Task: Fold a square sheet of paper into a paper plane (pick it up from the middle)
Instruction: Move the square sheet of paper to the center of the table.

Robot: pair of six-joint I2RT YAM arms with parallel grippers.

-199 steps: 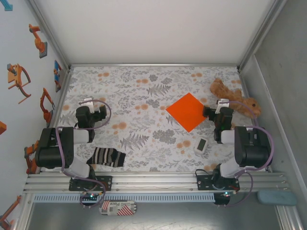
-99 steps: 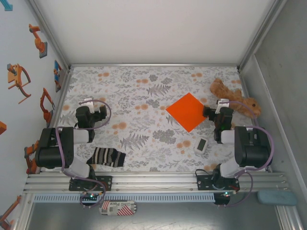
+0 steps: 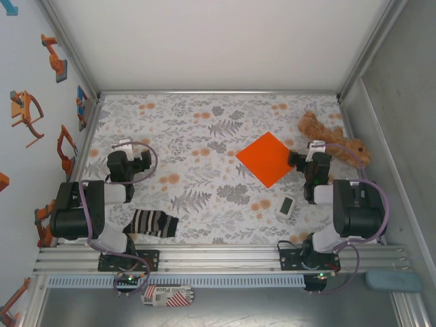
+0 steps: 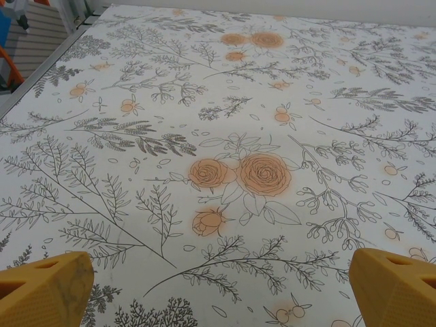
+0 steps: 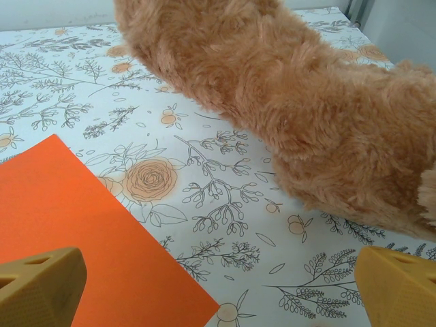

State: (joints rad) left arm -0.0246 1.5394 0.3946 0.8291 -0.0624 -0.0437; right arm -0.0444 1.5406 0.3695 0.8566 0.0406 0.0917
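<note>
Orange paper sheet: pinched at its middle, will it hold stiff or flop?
Probably flops: the orange paper sheet looks thin and lies flat on the floral tablecloth. With no raised edge, it likely slides rather than lifts when pushed.

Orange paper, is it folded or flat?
Flat and unfolded: the orange paper lies as a full square on the floral table, with no crease visible.
</note>
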